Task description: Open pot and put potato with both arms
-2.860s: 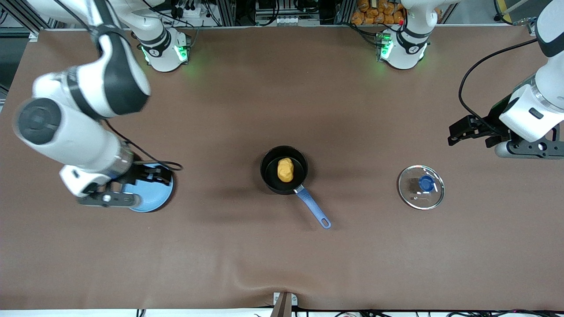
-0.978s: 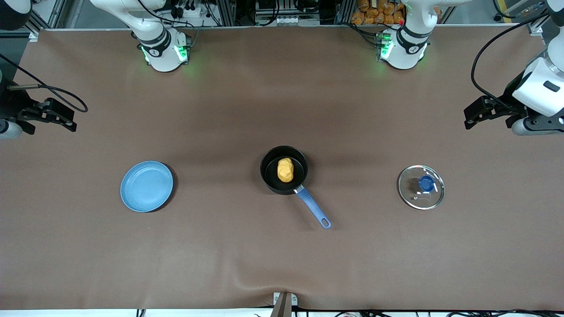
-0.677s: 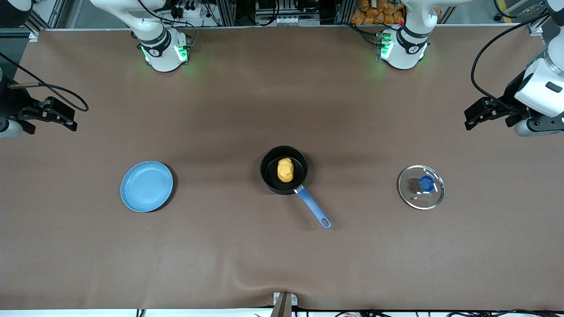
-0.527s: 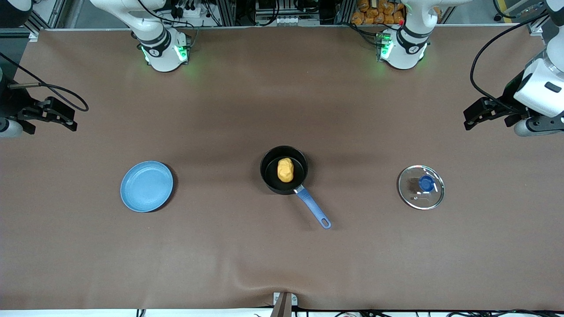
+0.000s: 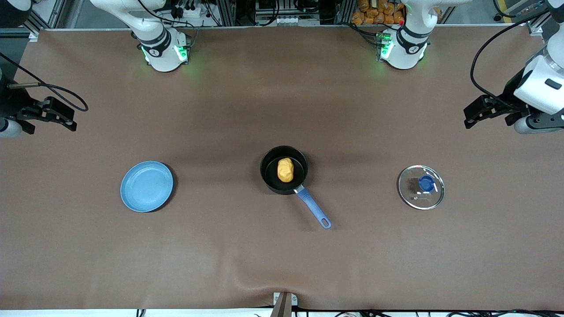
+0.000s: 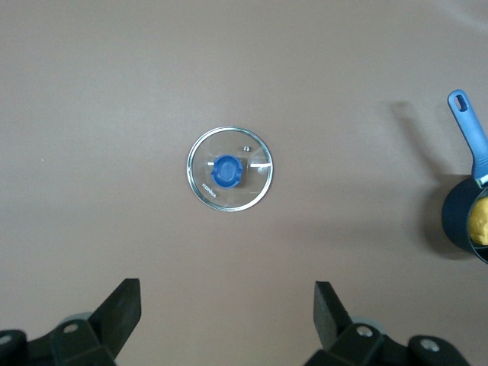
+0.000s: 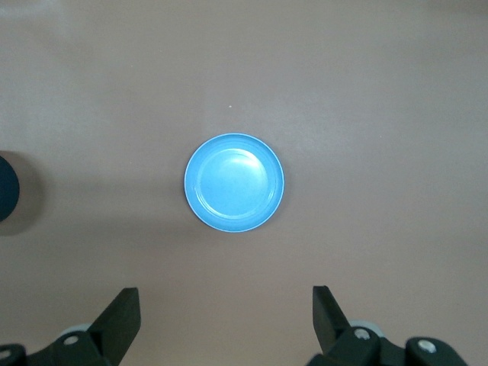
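The black pot (image 5: 269, 176) with a blue handle (image 5: 313, 211) stands uncovered at the table's middle, and the yellow-orange potato (image 5: 285, 170) lies in it. Pot and potato show at the edge of the left wrist view (image 6: 467, 223). The glass lid (image 5: 421, 187) with a blue knob lies flat on the table toward the left arm's end; it also shows in the left wrist view (image 6: 229, 169). My left gripper (image 5: 475, 115) is open and empty, up in the air at the table's edge by the lid. My right gripper (image 5: 57, 116) is open and empty, up over the table's other end.
A light-blue plate (image 5: 146, 186) lies empty toward the right arm's end; it also shows in the right wrist view (image 7: 234, 182). The two arm bases (image 5: 164, 50) stand along the table's back edge.
The right arm has risen off the plate and drawn back to the table's end. The left arm has stayed up in the air by the lid. Both have held still in the last second.
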